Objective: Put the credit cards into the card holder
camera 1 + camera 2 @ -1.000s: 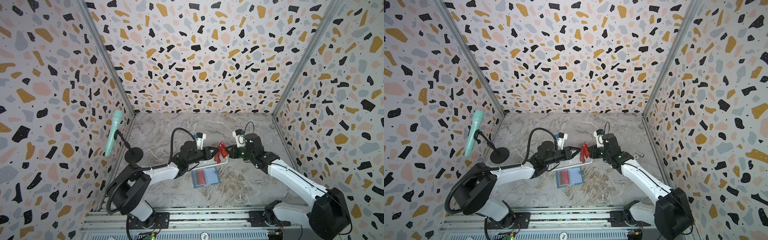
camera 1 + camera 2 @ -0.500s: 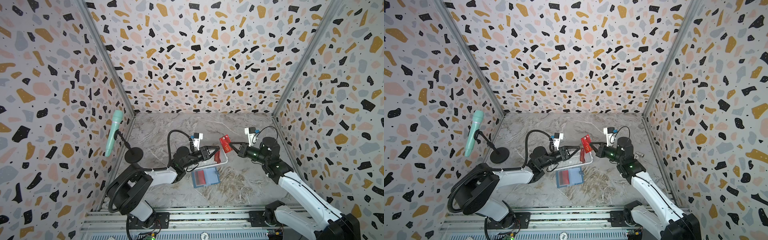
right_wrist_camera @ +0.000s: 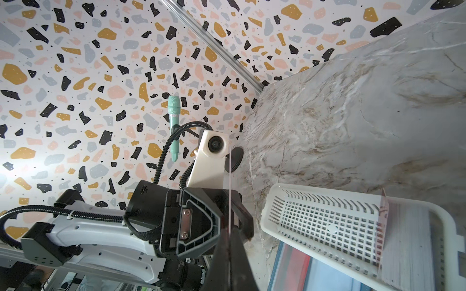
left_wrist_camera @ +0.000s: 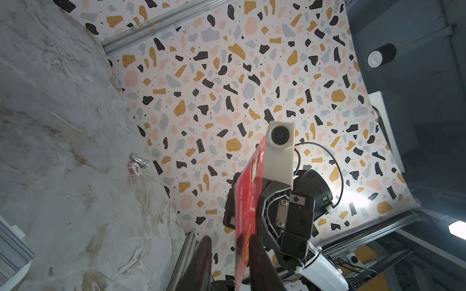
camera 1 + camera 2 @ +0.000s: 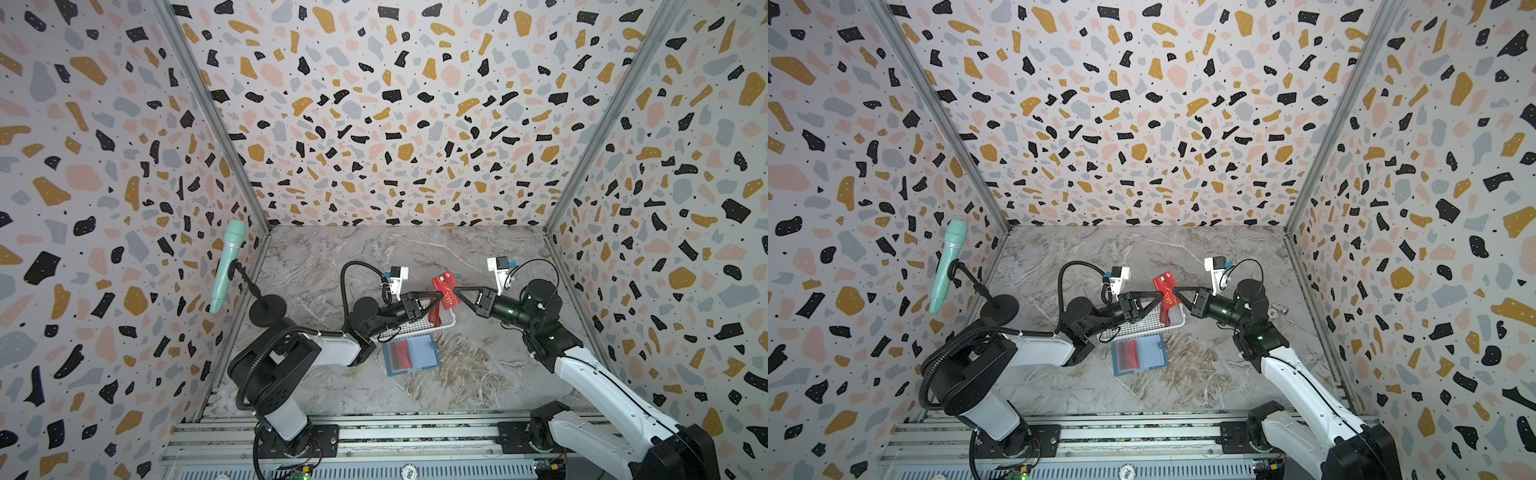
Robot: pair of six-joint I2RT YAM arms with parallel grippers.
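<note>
A red credit card (image 5: 444, 286) with "VIP" lettering hangs in the air above the white basket (image 5: 446, 323), also in a top view (image 5: 1166, 291). My right gripper (image 5: 455, 289) is shut on its right edge. In the right wrist view the credit card (image 3: 230, 181) is edge-on between the shut jaws of the right gripper (image 3: 230, 243). My left gripper (image 5: 437, 296) straddles the credit card (image 4: 248, 201) from the left, open, one finger (image 4: 201, 262) still apart from it. The blue-grey card holder (image 5: 422, 353) lies open on the table with a red card (image 5: 397, 354) in a sleeve.
Another red card (image 5: 435, 316) stands in the basket (image 5: 1177, 322). A mint-green microphone (image 5: 226, 266) leans on a black stand (image 5: 268, 308) at the left wall. A poker chip and a small metal piece (image 5: 1278, 311) lie near the right wall.
The right arm lifted the card. The left gripper advanced until its fingers straddle the card, and its jaws have narrowed.
</note>
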